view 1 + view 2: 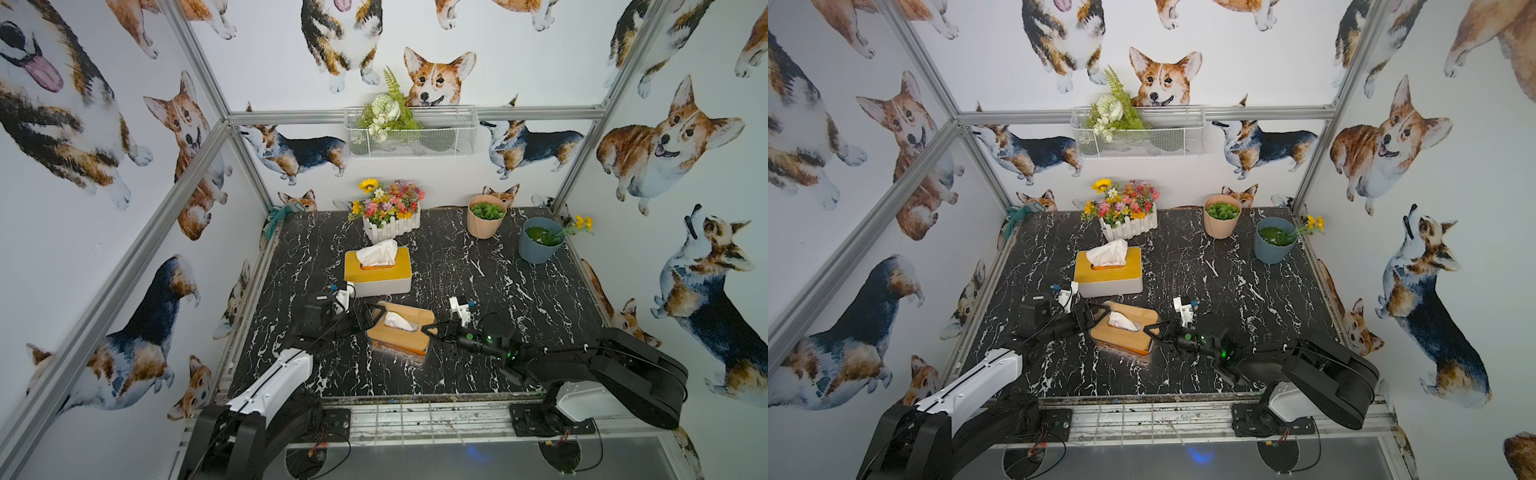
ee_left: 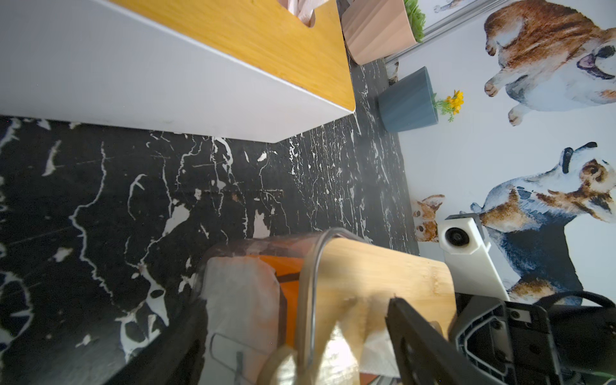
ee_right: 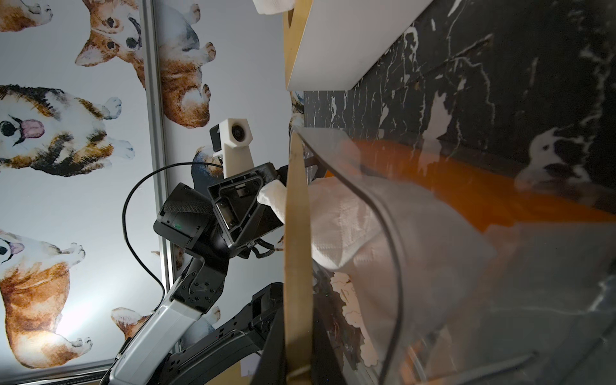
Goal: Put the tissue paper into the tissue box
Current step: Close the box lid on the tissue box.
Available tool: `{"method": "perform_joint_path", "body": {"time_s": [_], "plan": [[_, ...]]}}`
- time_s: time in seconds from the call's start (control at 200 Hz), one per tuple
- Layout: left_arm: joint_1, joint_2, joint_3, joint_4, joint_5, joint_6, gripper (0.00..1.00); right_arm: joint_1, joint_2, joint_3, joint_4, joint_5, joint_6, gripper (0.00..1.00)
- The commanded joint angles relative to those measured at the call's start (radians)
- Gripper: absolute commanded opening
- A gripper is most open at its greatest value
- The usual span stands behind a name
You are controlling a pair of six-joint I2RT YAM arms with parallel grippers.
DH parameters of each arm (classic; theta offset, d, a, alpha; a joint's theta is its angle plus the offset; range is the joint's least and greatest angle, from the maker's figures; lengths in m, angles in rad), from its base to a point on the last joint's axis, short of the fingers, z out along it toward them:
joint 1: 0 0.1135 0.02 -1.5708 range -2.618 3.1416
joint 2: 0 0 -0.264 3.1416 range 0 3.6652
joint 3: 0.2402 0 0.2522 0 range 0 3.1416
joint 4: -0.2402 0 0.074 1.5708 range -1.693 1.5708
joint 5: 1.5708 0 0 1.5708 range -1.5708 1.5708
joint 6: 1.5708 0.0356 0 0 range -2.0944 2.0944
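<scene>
We've got the left gripper (image 1: 372,318) with jaws spread wide at the left end of the clear tissue box (image 1: 395,352). Tissue paper (image 1: 398,322) pokes up through its wooden lid (image 1: 390,337). The right gripper (image 1: 430,329) is pinched onto the lid's right edge. Beyond that, it's bare marble table (image 1: 519,291) out to the blue pot (image 1: 539,249).

White box (image 1: 382,287) crowds the clear tissue box (image 1: 395,338) behind (gap seemingly narrow); tabletop (image 1: 519,299) rightward open.
</scene>
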Motion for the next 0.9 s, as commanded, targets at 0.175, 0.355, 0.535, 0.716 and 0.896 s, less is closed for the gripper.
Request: {"method": "perform_joint_path", "body": {"time_s": [0.175, 0.355, 0.535, 0.716, 0.896], "plan": [[-0.001, -0.004, -0.004, 0.028, -0.007, 0.001, 0.88, 0.040, 0.039, 0.039, -0.042, 0.028, -0.023, 0.00], [-0.001, -0.006, -0.010, 0.026, -0.009, 0.006, 0.84, 0.046, 0.063, 0.027, 0.001, 0.029, 0.001, 0.00], [-0.001, 0.003, -0.016, 0.032, -0.009, 0.012, 0.77, 0.046, 0.059, 0.014, 0.004, 0.037, 0.005, 0.00], [-0.001, 0.020, -0.016, 0.037, -0.003, 0.015, 0.68, 0.046, 0.062, -0.007, 0.034, 0.041, 0.022, 0.00], [-0.001, 0.019, -0.011, 0.033, -0.003, 0.020, 0.57, 0.046, 0.072, -0.006, 0.040, 0.028, 0.024, 0.00]]}}
